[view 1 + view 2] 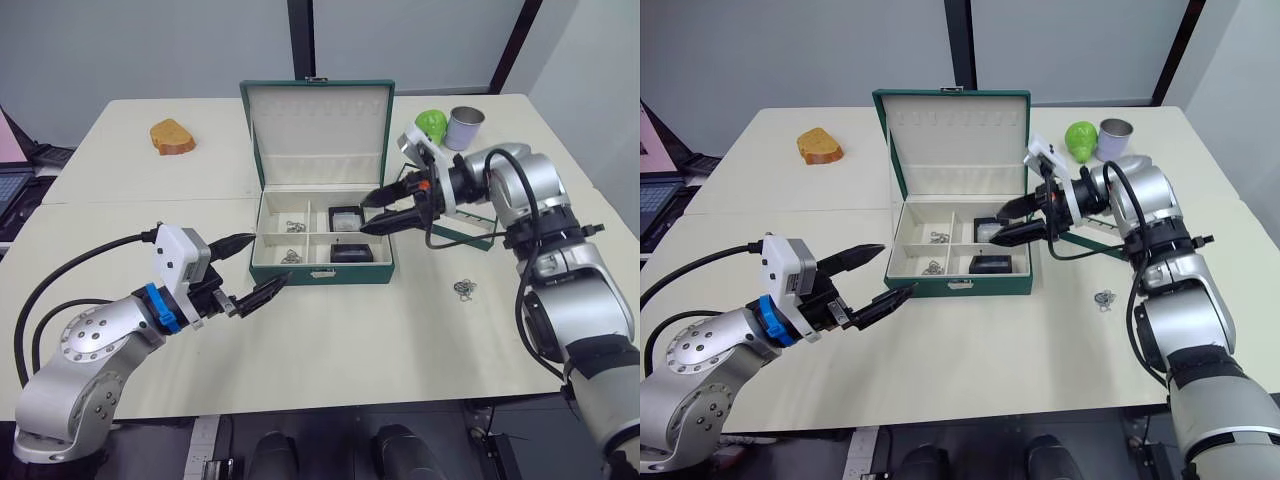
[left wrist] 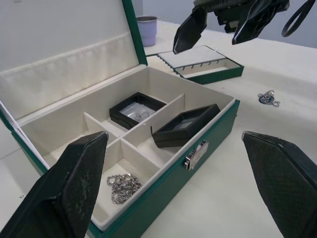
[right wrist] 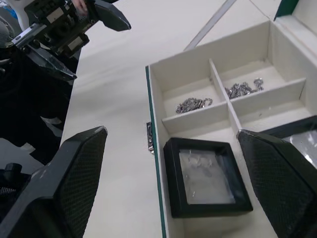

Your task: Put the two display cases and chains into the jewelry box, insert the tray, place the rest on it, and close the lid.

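- Right claw (image 1: 385, 210): wide open, empty, hovering over the box's right side, above the two cases (image 3: 206, 183) (image 1: 347, 216).
- Left claw (image 1: 252, 268): wide open, empty, above the counter (image 1: 330, 340) just before the box (image 1: 322, 238).
- Two chains (image 3: 193, 104) (image 3: 242, 88) lie in the left compartments.
- Lid (image 1: 318, 125) upright.
- Tray (image 2: 200, 63) lies right of the box.
- A chain (image 1: 464, 288) lies loose on the counter.

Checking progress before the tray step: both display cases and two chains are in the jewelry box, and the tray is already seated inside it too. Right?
Not quite. The tray is not in the jewelry box; it sits on the table beside it, behind the right hand, as the left wrist view shows. The two display cases and two chains are in the box's compartments.
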Available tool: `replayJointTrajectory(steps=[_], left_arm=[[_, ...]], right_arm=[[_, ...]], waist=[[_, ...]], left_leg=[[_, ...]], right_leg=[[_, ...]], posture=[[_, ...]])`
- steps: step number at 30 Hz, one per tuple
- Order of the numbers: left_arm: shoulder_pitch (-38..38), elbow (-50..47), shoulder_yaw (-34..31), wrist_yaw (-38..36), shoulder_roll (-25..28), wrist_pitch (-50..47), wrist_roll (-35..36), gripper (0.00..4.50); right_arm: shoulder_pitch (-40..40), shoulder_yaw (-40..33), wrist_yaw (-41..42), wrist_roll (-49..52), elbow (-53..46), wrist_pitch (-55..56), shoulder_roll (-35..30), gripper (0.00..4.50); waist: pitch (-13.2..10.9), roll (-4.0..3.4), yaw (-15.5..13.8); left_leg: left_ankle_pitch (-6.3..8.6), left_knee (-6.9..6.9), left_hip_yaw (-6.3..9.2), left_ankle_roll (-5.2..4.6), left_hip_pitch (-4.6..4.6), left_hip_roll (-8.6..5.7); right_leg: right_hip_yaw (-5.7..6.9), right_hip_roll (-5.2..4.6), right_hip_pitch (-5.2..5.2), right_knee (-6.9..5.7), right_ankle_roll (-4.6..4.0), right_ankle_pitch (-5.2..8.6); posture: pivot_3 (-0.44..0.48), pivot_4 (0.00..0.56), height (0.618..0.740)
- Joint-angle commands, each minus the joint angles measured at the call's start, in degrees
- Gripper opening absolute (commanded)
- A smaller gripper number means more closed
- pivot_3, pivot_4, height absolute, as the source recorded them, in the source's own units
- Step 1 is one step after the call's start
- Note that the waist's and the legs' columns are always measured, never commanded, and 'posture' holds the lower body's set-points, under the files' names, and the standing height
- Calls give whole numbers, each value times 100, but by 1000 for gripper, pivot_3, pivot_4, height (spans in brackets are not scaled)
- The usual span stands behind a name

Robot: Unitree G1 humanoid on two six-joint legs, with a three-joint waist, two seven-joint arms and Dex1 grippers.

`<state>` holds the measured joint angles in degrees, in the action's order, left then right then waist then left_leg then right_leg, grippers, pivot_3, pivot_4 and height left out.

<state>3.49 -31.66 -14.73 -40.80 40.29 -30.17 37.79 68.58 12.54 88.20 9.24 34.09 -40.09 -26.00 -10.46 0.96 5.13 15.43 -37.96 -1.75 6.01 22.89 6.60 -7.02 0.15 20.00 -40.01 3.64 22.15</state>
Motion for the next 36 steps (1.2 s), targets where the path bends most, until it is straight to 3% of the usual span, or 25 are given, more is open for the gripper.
replayJointTrajectory(steps=[1,5,11,21,30,36], left_arm=[[106,-29,81,-112,34,69,19,4500],[127,0,221,-155,-17,186,-120,4500],[-5,-110,205,-70,-103,251,-181,4500],[-297,-337,124,172,-170,282,-185,4500],[-418,-411,77,260,-191,314,-168,4500],[-337,-289,58,212,-167,335,-166,4500]], right_arm=[[168,-3,-241,71,-336,-22,85,4469],[308,268,-456,-210,-4,261,264,3941],[442,729,-288,-549,609,811,463,2134],[502,1210,-177,-1152,1460,1720,726,12],[568,1097,-170,-1358,1792,1972,908,12],[884,275,-220,-737,1949,1625,931,12]], waist=[[0,0,9],[0,0,25],[0,0,40],[0,0,67],[0,0,89],[0,-1,93]], left_leg=[[0,0,-1,0,0,0],[0,-2,0,0,-1,2],[0,-4,-1,0,-1,1],[0,-4,-1,0,-2,2],[0,-3,0,0,-3,2],[0,-2,0,1,-3,2]], right_leg=[[-2,1,1,0,0,0],[-2,3,2,0,0,0],[-1,0,1,1,0,0],[-1,1,2,0,0,0],[1,1,2,-1,0,0],[1,1,1,-1,0,0]], posture=[[0,150,740],[0,150,740],[0,150,740],[0,150,740],[0,150,740],[0,150,740]])
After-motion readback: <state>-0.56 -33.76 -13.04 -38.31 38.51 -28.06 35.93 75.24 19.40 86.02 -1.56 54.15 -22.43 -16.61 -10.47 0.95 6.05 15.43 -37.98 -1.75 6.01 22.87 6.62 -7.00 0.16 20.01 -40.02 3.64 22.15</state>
